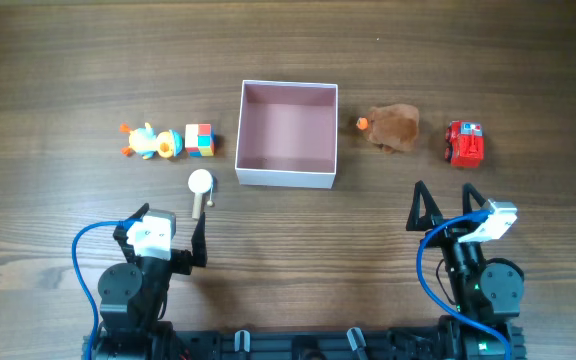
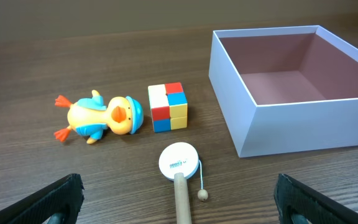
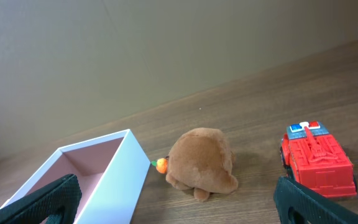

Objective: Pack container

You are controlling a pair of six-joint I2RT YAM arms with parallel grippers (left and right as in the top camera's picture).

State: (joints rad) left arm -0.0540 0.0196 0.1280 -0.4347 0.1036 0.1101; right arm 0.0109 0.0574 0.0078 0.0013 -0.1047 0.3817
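Note:
The container [image 1: 287,178] is a square white box with a dusty-pink inside, standing empty at the table's middle; it also shows in the left wrist view [image 2: 291,127] and the right wrist view [image 3: 114,180]. Left of it lie a yellow duck toy [image 1: 151,142] [image 2: 98,117], a colour cube [image 1: 199,140] [image 2: 168,107] and a white round rattle on a wooden stick [image 1: 200,186] [image 2: 179,165]. Right of it lie a brown plush [image 1: 393,127] [image 3: 201,165] and a red fire truck [image 1: 464,143] [image 3: 317,158]. My left gripper [image 1: 166,237] [image 2: 179,205] is open and empty just short of the rattle. My right gripper [image 1: 450,212] [image 3: 179,202] is open and empty short of the plush.
The toys lie in a row across the wooden table either side of the box. A small bead on a string [image 2: 202,195] hangs from the rattle. Both arm bases stand at the near edge.

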